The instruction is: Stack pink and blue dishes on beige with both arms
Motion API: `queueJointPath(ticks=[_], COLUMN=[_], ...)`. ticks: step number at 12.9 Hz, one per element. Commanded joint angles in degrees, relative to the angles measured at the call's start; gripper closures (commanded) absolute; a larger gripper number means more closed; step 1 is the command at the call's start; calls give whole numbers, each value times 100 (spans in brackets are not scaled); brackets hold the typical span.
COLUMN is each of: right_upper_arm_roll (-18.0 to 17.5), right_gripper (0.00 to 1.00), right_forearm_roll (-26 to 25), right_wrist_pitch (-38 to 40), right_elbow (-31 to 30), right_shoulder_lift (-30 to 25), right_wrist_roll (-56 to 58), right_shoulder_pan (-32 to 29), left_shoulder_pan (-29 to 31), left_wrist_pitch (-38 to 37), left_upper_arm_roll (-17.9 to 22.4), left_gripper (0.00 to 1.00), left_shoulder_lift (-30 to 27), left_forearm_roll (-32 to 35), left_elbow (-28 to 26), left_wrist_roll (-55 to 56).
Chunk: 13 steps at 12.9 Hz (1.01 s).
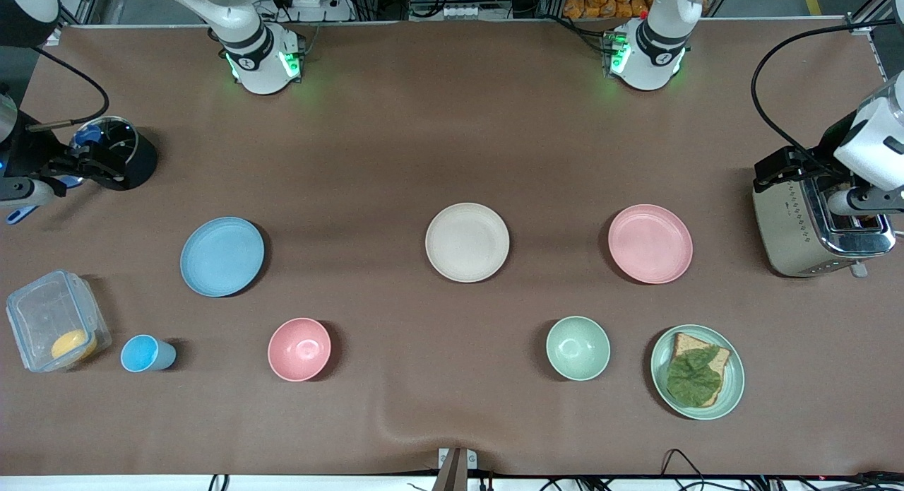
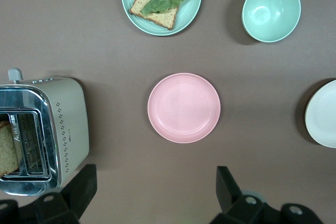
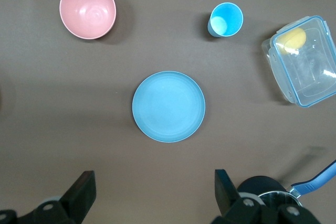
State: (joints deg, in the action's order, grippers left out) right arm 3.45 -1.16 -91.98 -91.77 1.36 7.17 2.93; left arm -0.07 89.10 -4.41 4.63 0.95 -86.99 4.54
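The pink plate (image 1: 650, 243), blue plate (image 1: 222, 256) and beige plate (image 1: 467, 241) between them are lying flat on the table (image 1: 395, 159), probably light, stiff and slick, best pinched at the rim, while the left tool (image 2: 152, 192) and right tool (image 3: 152, 195) are hovering released above pink and blue.

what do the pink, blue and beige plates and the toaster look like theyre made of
Pink plate, blue plate, beige plate: probably matte plastic or a fibre composite, since they show flat colour and hardly any glare. Toaster: brushed metal, with bright reflections on its top.
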Motion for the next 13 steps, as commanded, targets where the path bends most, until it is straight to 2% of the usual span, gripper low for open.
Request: queueJointPath(ticks=[1,13], right_upper_arm_roll=[24,24], right_gripper=[0,0], right_forearm_roll=[10,2], right_wrist_pitch=[4,83], right_elbow=[-157,-69], right_shoulder_lift=[-171,-119], right_wrist_roll=[39,-31], right_shoulder_pan=[14,32], left_shoulder_pan=[16,34], left_wrist_pitch=[-33,-24], left_upper_arm_roll=[2,2], left_gripper=[0,0], left_shoulder_lift=[-50,-41], left_forearm_roll=[-104,-95], left_elbow=[33,33], left_wrist_roll=[-5,-5])
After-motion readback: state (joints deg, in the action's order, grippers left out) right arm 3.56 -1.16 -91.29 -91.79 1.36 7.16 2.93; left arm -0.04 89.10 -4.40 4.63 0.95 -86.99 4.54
